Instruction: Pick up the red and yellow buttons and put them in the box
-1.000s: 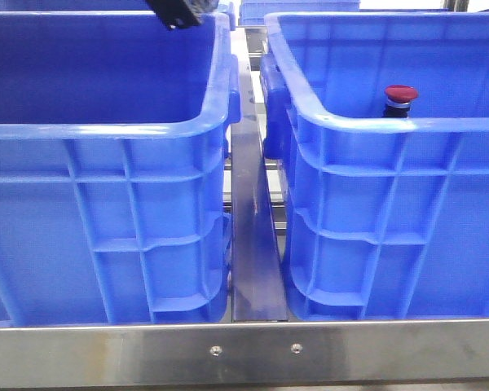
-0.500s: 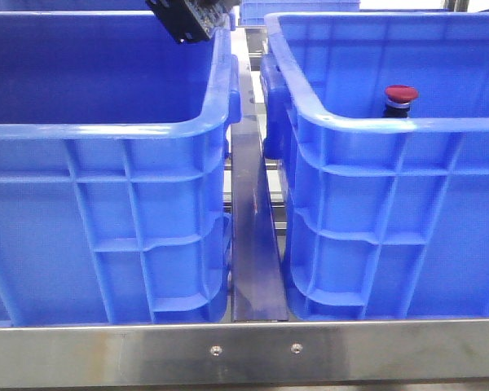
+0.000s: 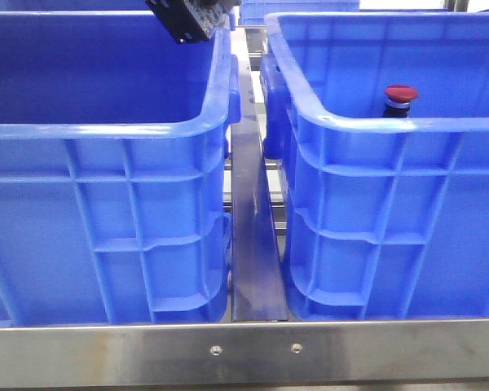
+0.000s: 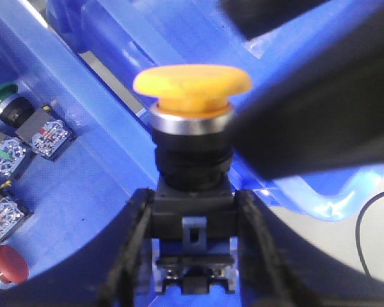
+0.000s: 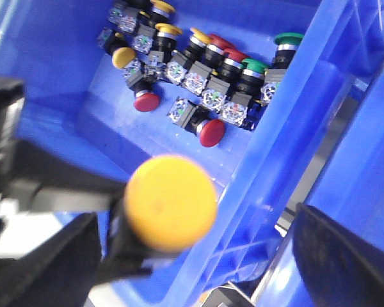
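Observation:
The yellow button (image 4: pixel 192 83) stands upright in my left gripper (image 4: pixel 193 211), whose jaws are shut on its dark body. In the right wrist view its yellow cap (image 5: pixel 171 201) shows from above, between the wide-open fingers (image 5: pixel 352 256) of my right gripper (image 5: pixel 195 268), which touch nothing. One dark finger (image 4: pixel 320 121) of the left gripper blurs past close beside the cap. A red button (image 3: pixel 401 94) stands inside the right-hand box (image 3: pixel 391 212). More red buttons (image 5: pixel 211 132) lie in the other crate below the grippers.
The left crate (image 3: pixel 106 212) holds a heap of buttons (image 5: pixel 198 70) in red, yellow and green. A dark arm part (image 3: pixel 183 20) hangs over its far right corner. A metal rail (image 3: pixel 253 244) runs between the crates, and a steel bar (image 3: pixel 253 350) crosses the front.
The dark arm part over the left crate's far corner came down and slightly right a second ago, then held still. The red button in the right box has not moved.

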You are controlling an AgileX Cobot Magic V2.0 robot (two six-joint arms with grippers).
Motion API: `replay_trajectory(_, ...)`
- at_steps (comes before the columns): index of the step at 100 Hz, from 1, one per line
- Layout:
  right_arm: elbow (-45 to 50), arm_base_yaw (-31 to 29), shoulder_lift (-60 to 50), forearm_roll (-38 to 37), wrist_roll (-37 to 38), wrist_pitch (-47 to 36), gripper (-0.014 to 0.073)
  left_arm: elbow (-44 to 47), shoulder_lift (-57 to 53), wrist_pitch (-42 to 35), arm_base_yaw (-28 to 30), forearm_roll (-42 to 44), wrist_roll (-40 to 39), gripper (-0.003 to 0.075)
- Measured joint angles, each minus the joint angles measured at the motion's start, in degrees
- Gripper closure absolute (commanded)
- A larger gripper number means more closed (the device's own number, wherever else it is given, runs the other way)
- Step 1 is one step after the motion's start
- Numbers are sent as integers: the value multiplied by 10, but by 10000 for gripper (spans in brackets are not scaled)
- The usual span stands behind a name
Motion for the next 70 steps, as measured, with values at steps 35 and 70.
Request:
replay_trajectory(35,-4,0,36,43,0,-15,214,0,0,0,0,0,0,680)
replay_trajectory(70,-5,3,36,67,-2,-8,440,0,1,-1,0,0,0,647)
